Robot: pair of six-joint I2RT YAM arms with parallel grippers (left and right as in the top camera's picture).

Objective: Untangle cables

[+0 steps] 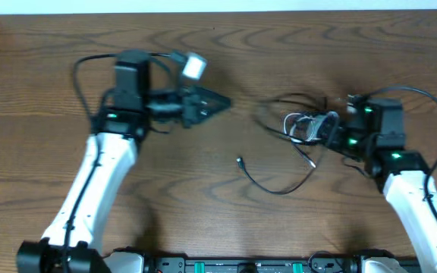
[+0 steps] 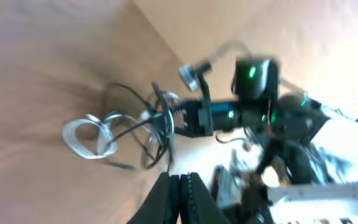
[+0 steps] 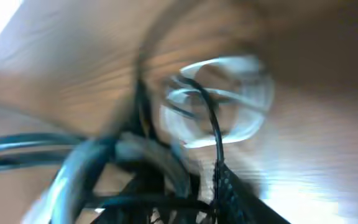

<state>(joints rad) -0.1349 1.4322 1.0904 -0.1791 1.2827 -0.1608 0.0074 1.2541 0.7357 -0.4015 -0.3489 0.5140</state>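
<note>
- The cables (image 1: 302, 129) lie in one small knot on the right half of the tabletop (image 1: 203, 45). They are well apart from the left arm and right at the tip of the right one.
- Inside the knot a white cord (image 1: 307, 125) is wound into a tight little coil, and black cords (image 1: 283, 106) loop over and around it. The right wrist view is blurred, but it shows a black strand crossing the face of that white coil.
- One black loose tail (image 1: 279, 188) curves out of the knot toward the middle of the tabletop. It ends in a small plug (image 1: 240, 161) that lies free of everything else.
- The left end effector (image 1: 217, 104) points toward the knot from well away, its fingers pressed together with nothing between them.
- The right end effector (image 1: 328, 130) is at the knot's edge, in among the strands. Blur hides its fingers, so I cannot tell whether they are apart or clamped on a cord.
- How it will likely handle: the cords look thin, light and limp. A pull on one strand would probably drag the whole bundle across the smooth wood rather than free it. One arm may need to pin the knot while the other draws a strand out.
- The smooth sheathing may slip through a light pinch, and a hard tug could tighten the crossings.
- Where to take hold: the free plug end looks the best place, being thicker than the cord and clear of the knot. The white coil's outer rim looks a fair place to anchor the rest.
</note>
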